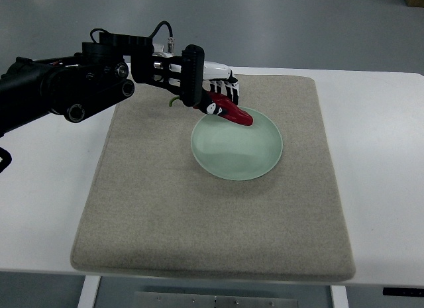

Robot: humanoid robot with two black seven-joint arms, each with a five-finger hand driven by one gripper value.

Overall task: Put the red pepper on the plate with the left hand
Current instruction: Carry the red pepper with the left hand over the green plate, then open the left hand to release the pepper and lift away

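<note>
Red pepper (233, 112) gripped in the fingers (224, 89) of the left hand (215, 89), green stem pointing back to the left, tip reaching over the far rim of the plate. Pale green glass plate (236, 162) lying flat on a beige felt mat (165, 208), mat spread on a white table (384, 162). Black left arm (59, 86) entering from the left edge, above the far left corner of the mat. Only 1 arm visible.

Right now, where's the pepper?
In the top view, the pepper is held in the left hand, its tip over the upper rim of the plate, beyond the mat's centre.
</note>
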